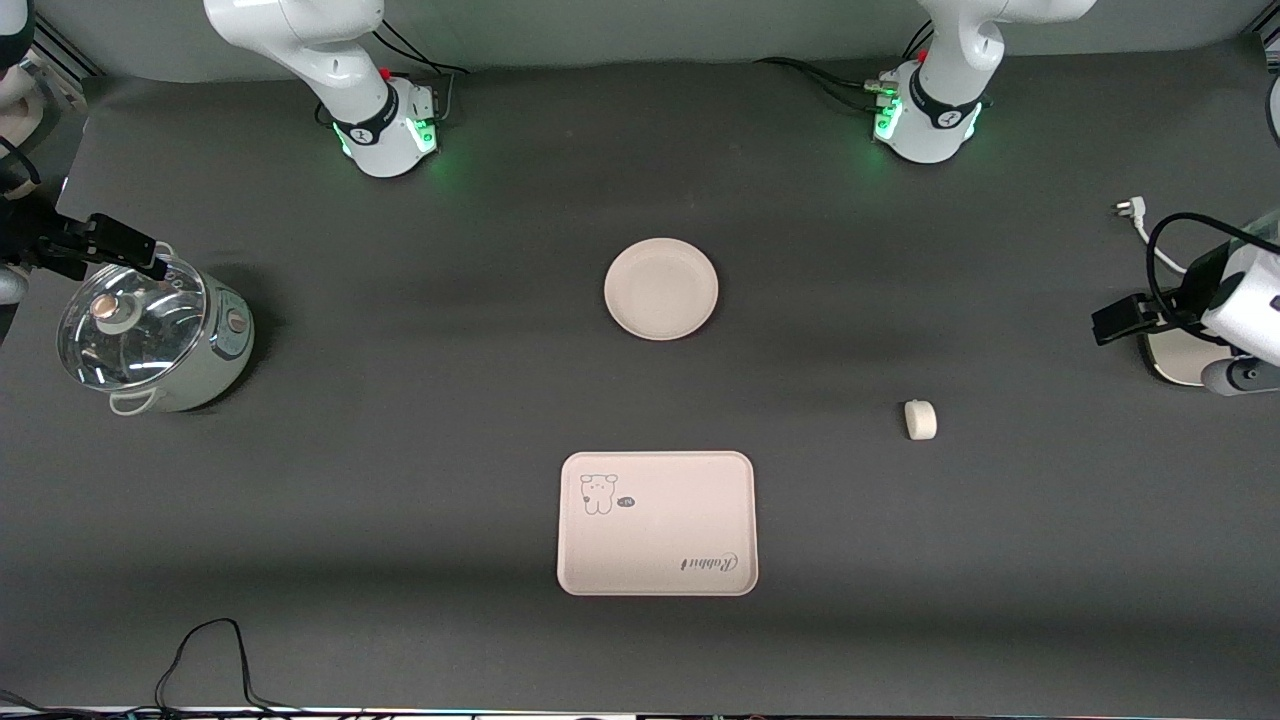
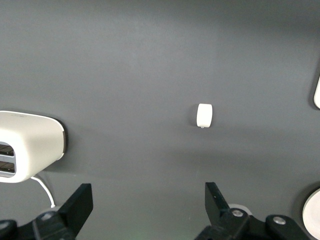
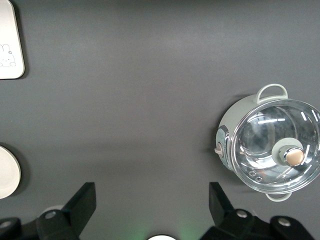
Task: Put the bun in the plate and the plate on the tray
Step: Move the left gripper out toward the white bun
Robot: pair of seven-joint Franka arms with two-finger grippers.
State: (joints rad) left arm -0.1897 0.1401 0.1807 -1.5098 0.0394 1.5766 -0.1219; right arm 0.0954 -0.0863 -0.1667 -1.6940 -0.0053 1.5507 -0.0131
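Bun [image 1: 920, 419] on table, plate [image 1: 661, 288] empty

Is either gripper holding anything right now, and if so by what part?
Nothing is held. The left gripper and right gripper are both open and empty. The bun lies alone on the table.

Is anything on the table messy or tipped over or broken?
Nothing stands out. The small white bun lies alone on the dark mat, the round cream plate and cream rectangular rabbit tray lie flat and bare. The glass-lidded pot stands upright. Left gripper and right gripper wait open.
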